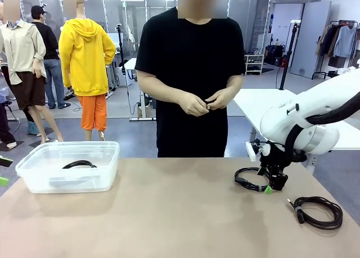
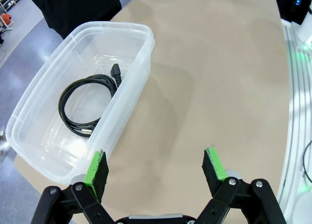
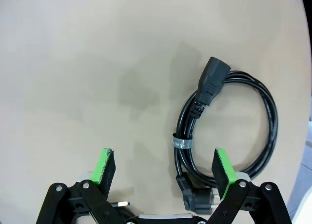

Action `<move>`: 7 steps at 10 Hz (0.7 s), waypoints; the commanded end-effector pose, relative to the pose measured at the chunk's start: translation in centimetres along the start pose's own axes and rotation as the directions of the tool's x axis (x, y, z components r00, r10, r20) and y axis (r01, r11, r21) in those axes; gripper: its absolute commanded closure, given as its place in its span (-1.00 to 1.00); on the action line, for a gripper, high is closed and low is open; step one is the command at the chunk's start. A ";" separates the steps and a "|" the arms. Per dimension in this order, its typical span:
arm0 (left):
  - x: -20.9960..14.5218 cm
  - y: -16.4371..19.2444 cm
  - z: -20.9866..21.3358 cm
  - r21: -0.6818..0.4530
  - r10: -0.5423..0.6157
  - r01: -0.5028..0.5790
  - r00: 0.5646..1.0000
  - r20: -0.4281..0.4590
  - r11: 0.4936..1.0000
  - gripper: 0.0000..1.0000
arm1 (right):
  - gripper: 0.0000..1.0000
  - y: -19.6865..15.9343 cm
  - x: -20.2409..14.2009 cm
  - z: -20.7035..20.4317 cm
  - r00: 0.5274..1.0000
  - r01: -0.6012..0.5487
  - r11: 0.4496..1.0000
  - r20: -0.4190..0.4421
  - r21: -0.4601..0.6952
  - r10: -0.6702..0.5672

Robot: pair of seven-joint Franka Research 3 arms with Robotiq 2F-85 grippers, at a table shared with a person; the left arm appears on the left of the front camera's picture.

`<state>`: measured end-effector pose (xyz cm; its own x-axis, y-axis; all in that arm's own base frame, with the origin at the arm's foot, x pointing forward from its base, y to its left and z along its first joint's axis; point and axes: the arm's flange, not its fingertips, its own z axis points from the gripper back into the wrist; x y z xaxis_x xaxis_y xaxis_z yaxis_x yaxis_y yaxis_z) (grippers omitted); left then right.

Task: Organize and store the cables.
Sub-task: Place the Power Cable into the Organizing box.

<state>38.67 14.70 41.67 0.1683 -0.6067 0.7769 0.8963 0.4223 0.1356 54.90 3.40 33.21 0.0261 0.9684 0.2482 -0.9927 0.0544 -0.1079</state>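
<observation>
While my right gripper (image 3: 163,161) hangs spread wide over one coiled cable (image 3: 212,80) on the table (image 3: 73,63), my left gripper (image 2: 156,166) hovers wide and empty beside the clear bin (image 2: 146,43). A second cable (image 2: 116,70) lies stored inside and a third cable (image 1: 318,200) sits nearby, so I judge it roughly a third done.

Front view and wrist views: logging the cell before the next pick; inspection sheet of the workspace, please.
Surface: tan table.
Job's things: first cable coiled in clear bin; second cable under right gripper; third cable at table's right end.
Clutter: nothing seen.
Grippers: left gripper beside bin, jaws open; right gripper, jaws open.
Cables: black hose along right arm.
Surroundings: person across table, hands together.
</observation>
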 end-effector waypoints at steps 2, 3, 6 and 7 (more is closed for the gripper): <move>-0.1 0.0 0.1 -0.004 -0.003 0.003 1.000 0.014 1.000 -0.96 | -1.00 -1.8 0.3 -1.7 0.998 0.039 0.998 -0.053 0.040 -0.037; -0.1 0.0 0.1 -0.004 -0.003 0.003 1.000 0.014 1.000 -0.96 | -1.00 -1.9 0.2 -1.9 0.998 0.053 0.997 -0.044 0.056 -0.050; -0.1 0.0 0.1 -0.004 -0.003 0.003 1.000 0.014 1.000 -0.96 | -0.76 -2.8 0.0 -3.0 0.995 0.067 0.994 -0.086 0.091 -0.059; -0.1 0.0 0.1 -0.004 -0.003 0.003 1.000 0.014 1.000 -0.96 | -0.06 -2.9 0.0 -3.0 0.993 0.077 0.992 -0.095 0.099 -0.067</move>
<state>38.66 14.72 41.67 0.1687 -0.6066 0.7769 0.8960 0.4228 0.1356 57.32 3.51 30.32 0.0735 0.9798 0.1861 -0.9966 0.0790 -0.0221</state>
